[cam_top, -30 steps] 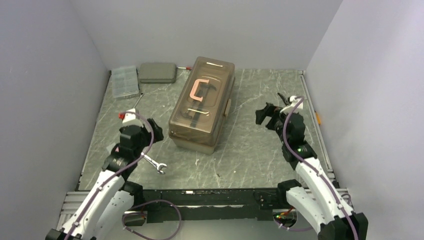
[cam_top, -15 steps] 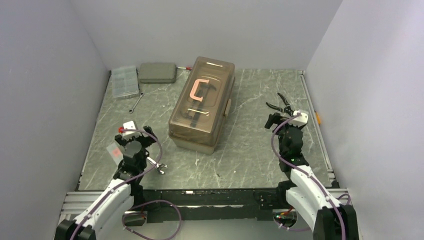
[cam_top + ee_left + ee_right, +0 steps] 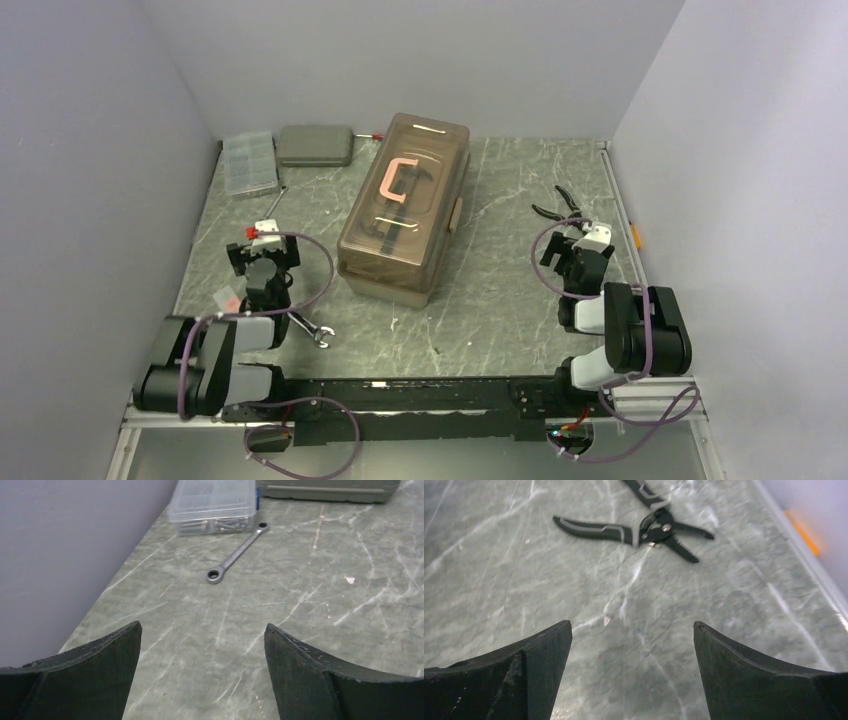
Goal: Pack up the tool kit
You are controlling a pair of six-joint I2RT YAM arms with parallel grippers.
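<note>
The tan-brown toolbox (image 3: 405, 215) stands mid-table with its smoky lid shut and the pink handle (image 3: 398, 180) on top. Black pliers (image 3: 556, 206) (image 3: 644, 527) lie spread on the table just beyond my right gripper (image 3: 574, 250) (image 3: 632, 622), which is open and empty. A small steel ring wrench (image 3: 272, 203) (image 3: 237, 554) lies ahead of my left gripper (image 3: 262, 252) (image 3: 202, 625), also open with only bare table between its fingers (image 3: 100, 670). A second steel wrench (image 3: 312, 332) lies beside the left arm near the front edge.
A clear compartmented organiser box (image 3: 250, 163) (image 3: 215, 502) and a flat grey case (image 3: 315, 145) (image 3: 325, 487) sit at the back left. Walls close in the table on the left, back and right. An orange tab (image 3: 801, 532) marks the right rail.
Both grippers have come down, the right one sinking low over the table, the left only a little. The right gripper drew away from the pliers, now mostly in sight.
</note>
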